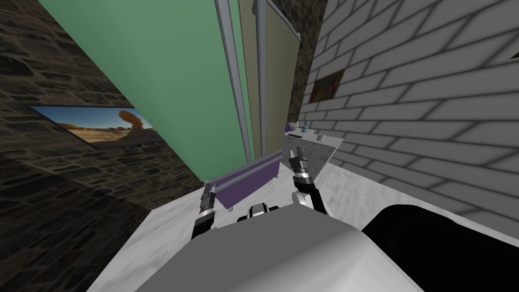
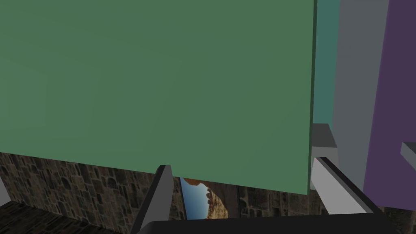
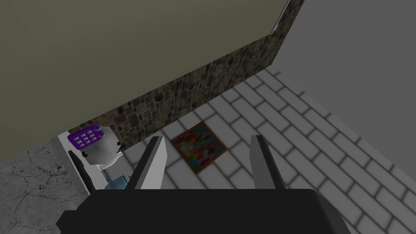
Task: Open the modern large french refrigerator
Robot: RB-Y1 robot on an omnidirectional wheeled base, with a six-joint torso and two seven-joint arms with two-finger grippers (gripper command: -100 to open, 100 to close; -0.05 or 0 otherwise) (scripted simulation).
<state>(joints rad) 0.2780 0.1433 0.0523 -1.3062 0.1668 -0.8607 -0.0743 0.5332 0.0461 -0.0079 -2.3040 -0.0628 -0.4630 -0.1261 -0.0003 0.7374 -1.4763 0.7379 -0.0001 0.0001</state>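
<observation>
The left gripper (image 1: 208, 194) is standing open, its fingers (image 2: 160, 195) spread wide and grasping nothing, close before the green door of the refrigerator (image 1: 167, 76). The right gripper (image 1: 295, 155) is likewise hanging open and empty, near the right end of the purple drawer (image 1: 248, 180). The refrigerator is standing directly ahead, with a counter (image 1: 324, 147) beside its right edge.

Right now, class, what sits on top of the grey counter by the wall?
A purple object beside a round white object, a blue cup, a white cup, a dark strip; the cups' insides are hidden.
</observation>
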